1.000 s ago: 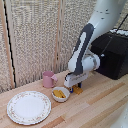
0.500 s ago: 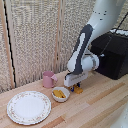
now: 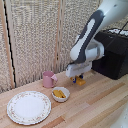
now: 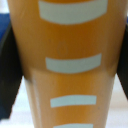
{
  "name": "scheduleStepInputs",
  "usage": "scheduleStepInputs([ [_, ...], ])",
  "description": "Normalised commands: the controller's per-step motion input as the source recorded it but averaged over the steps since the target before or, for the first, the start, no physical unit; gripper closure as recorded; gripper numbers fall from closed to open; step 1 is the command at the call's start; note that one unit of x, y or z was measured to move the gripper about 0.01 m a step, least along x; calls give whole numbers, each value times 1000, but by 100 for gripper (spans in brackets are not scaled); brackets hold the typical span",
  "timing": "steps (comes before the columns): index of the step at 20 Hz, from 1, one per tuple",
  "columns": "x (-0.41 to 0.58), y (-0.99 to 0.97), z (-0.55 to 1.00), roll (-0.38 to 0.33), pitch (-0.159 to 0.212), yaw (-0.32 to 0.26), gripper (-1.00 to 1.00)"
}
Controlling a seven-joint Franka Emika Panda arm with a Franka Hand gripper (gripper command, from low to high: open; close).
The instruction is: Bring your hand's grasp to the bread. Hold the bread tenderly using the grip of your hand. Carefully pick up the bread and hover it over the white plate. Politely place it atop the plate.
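The bread (image 3: 81,81) is a small golden-orange piece held in my gripper above the wooden table. My gripper (image 3: 77,78) is raised with it, the white block well above the table. In the wrist view the bread (image 4: 70,65) fills the picture, orange with pale stripes, with a dark fingertip (image 4: 7,75) on one side and the other fingertip at the opposite edge. The jaws are closed on the bread. The white plate (image 3: 29,107), with a floral rim, lies empty at the exterior view's lower left.
A small white bowl (image 3: 61,94) with pale yellow pieces sits between the plate and my gripper. A pink mug (image 3: 48,79) stands behind it. A black box (image 3: 112,52) stands at the exterior view's right. A slatted screen backs the table.
The arm and gripper have risen, lifting the bread.
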Motion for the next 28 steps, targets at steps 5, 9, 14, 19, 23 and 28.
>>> scheduleStepInputs([
  [5,344,351,905,39,92,0,100],
  [9,309,635,710,89,123,0,100],
  [14,190,844,482,87,134,1,100],
  [19,182,947,165,8,126,0,100],
  [23,139,1000,-16,-6,45,0,100],
  [28,175,999,-130,-12,10,0,100],
])
